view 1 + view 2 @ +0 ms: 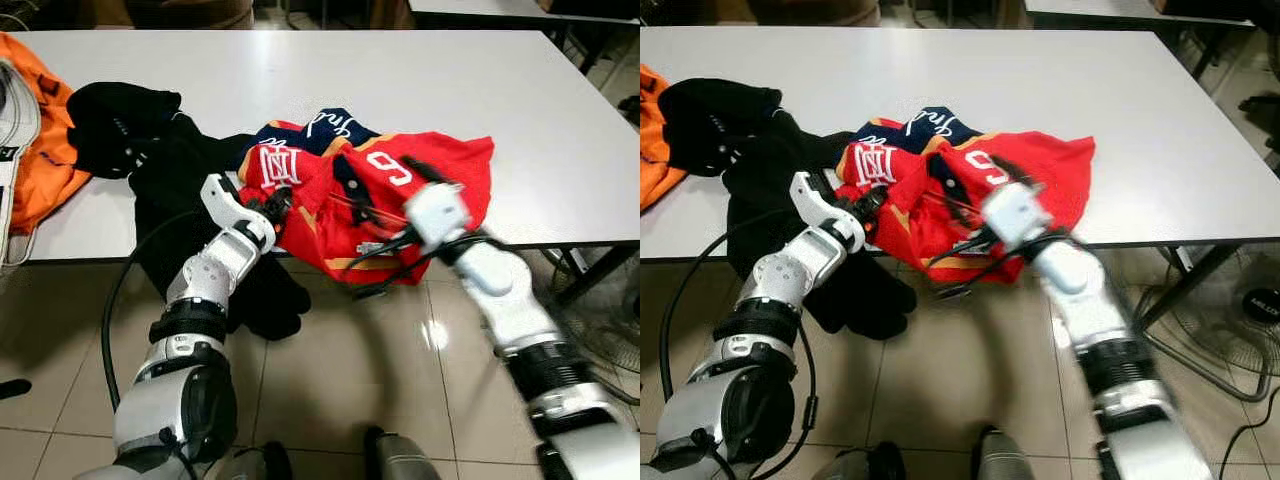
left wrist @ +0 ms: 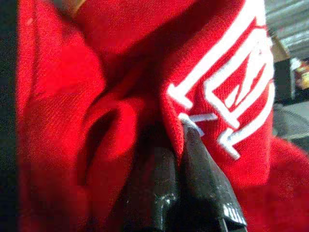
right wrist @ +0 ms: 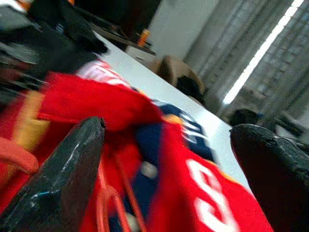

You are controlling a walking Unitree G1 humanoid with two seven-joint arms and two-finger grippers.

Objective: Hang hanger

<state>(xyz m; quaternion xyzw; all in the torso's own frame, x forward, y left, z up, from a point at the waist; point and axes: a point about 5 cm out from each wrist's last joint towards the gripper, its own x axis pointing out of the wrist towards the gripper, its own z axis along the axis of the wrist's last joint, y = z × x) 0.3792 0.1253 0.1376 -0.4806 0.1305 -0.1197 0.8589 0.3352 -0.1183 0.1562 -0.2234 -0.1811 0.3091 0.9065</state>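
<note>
Left gripper (image 2: pixel 181 159) pinches the red jersey (image 1: pixel 440 190) at the table (image 1: pixel 420 80) edge, right gripper (image 3: pixel 164 159) spread wide over it, black garment (image 1: pixel 170 170) beside.

From head height we look down at the worktop (image 1: pixel 420 90); both eye views share it. Wrist cameras sit close against the jersey (image 2: pixel 96 96).

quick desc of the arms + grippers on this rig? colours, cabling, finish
Both arms are silver-white shells with black bands at the joints. The left arm has a black cable looping loose beside it; thinner black cables run out from the right arm at the wrist. Left gripper and right gripper each carry two long, glossy black, tapered fingers.
</note>
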